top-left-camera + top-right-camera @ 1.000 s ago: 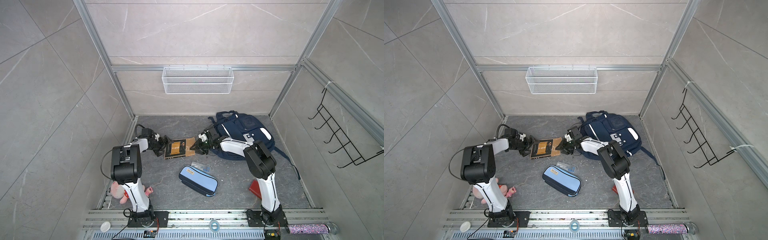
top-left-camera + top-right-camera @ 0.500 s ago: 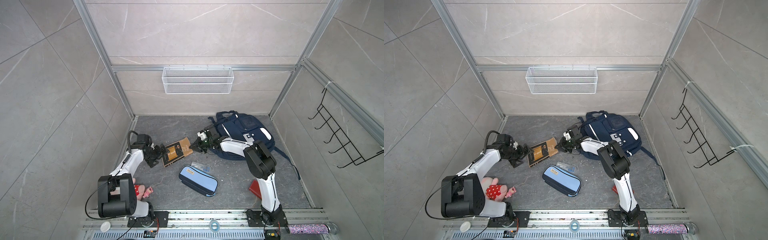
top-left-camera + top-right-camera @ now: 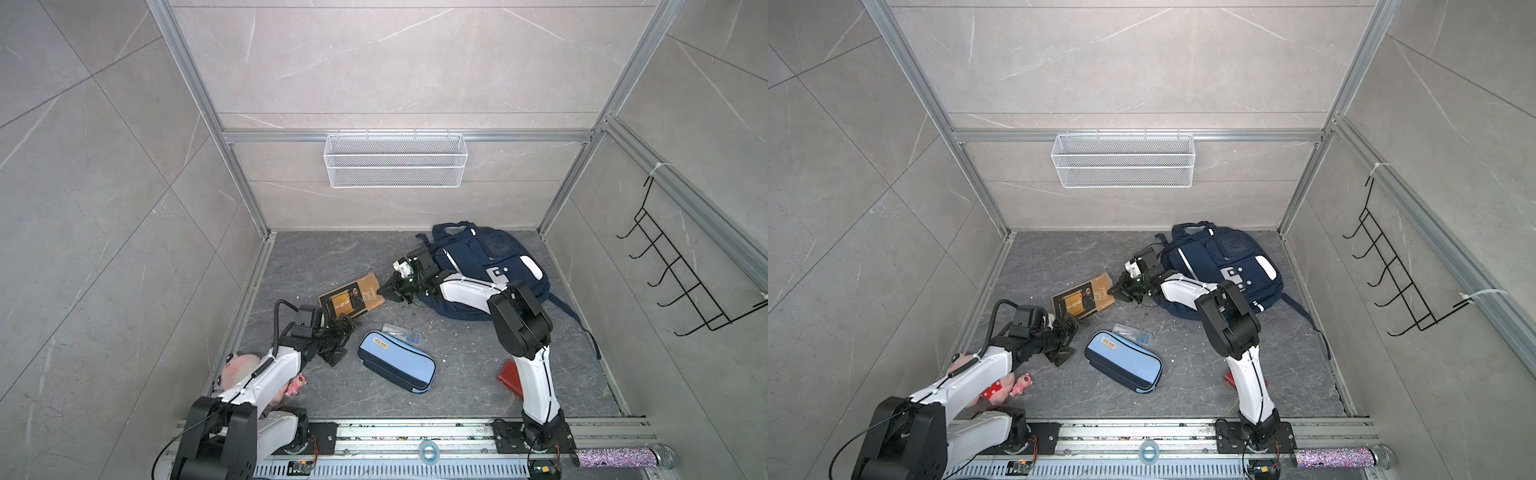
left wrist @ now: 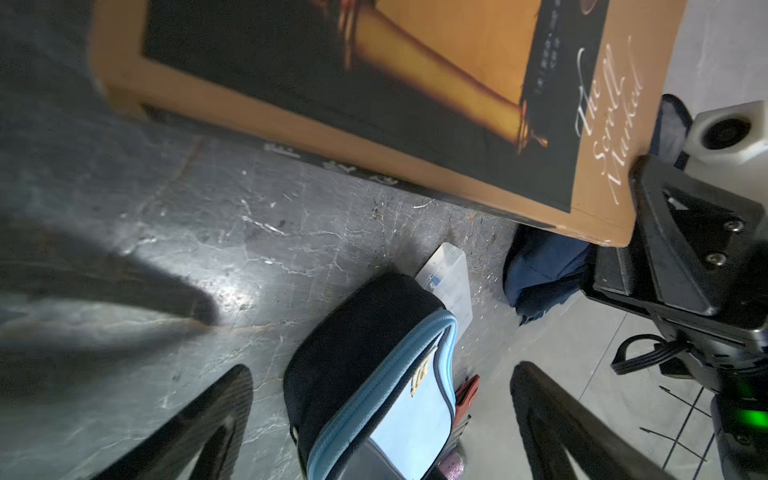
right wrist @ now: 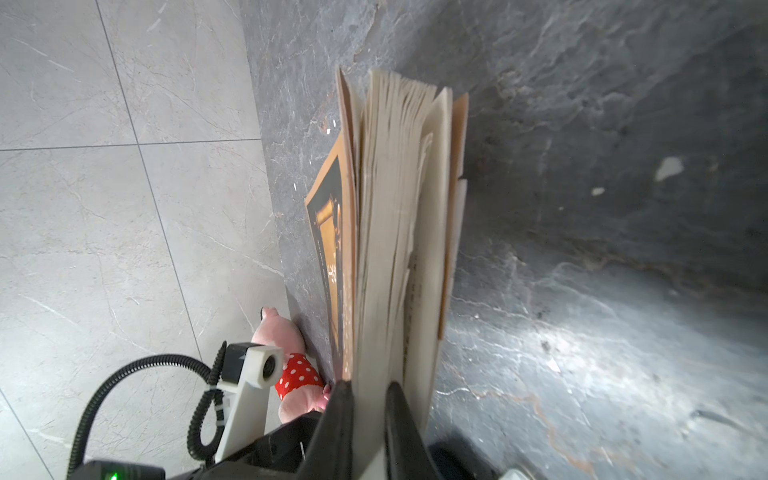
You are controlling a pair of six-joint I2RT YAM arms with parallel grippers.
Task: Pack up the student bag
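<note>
book (image 3: 352, 298) left of bag (image 3: 494, 253), case (image 3: 397, 360) nearer

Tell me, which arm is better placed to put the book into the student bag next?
Right, probably. The right gripper is clamped on the book at its page edge, beside the student bag. The left gripper sits open near the pencil case, holding nothing, farther from the bag.

Bare floor (image 3: 328, 257) behind book (image 3: 353, 298), beside bag (image 3: 473, 257)

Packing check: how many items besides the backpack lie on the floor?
5: book in right gripper, pencil case centre, clear box beside it, plush pig under left arm, red item by right arm. Some possibly hidden.
</note>
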